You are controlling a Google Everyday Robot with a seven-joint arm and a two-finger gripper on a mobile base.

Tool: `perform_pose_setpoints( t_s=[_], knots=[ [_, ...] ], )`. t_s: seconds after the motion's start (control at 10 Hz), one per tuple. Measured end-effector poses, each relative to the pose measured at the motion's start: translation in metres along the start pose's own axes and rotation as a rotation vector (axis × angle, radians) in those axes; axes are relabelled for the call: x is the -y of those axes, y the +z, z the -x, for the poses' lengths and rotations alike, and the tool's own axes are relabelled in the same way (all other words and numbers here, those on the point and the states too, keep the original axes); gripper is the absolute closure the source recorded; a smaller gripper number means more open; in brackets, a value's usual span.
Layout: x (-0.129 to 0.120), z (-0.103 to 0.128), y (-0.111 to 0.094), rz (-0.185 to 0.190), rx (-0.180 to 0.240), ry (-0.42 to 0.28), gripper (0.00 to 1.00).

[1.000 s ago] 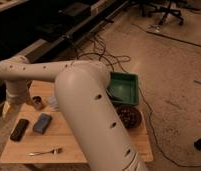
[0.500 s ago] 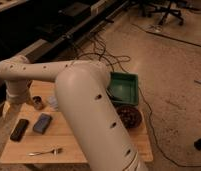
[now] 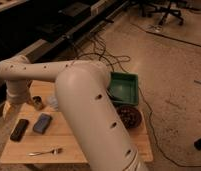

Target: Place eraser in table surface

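Flat black round-cornered eraser [image 3: 19, 129] lying on grainy pale wooden table surface [image 3: 74, 142]; at its eleven o'clock, gripper [image 3: 10, 110] spread wide, holding nothing.

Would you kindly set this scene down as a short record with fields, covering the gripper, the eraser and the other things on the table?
gripper: open, empty, by the table's left edge, just behind the eraser
eraser: lying flat on the table surface, apparently apart from the gripper
table surface: light wood
blue-grey pad: flat, just right of the eraser
fork: near the front edge
small jar: behind the pad
green tray: far right corner
dark bowl: in front of the tray
task state: eraser already on the table
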Motion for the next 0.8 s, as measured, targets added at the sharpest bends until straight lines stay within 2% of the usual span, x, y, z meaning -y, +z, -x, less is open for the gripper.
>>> perform_pose_setpoints(
  t_s=[0.3,0.8],
  knots=[
    [0.005,-0.004,0.016,-0.012,-0.016,0.007,0.20],
    [0.009,0.001,0.045,0.035,-0.015,-0.030,0.20]
  ],
)
